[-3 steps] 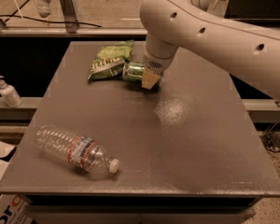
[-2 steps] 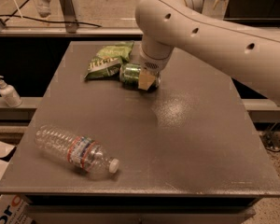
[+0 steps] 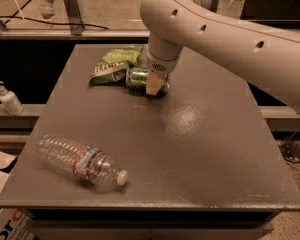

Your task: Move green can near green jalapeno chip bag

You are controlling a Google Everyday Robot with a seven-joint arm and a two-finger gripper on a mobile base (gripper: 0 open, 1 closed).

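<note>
The green can (image 3: 138, 78) rests on the counter (image 3: 200, 154) at upper centre of the frame, between the opening fingers of the pincer (image 3: 153, 82) and just beside the green jalapeno chip bag (image 3: 110, 66) on its left. The white arm sweeps in from the upper right, wrist bent down. Count: 1 can, 1 bag, 1 water bottle (image 3: 80, 161) at lower left.
</note>
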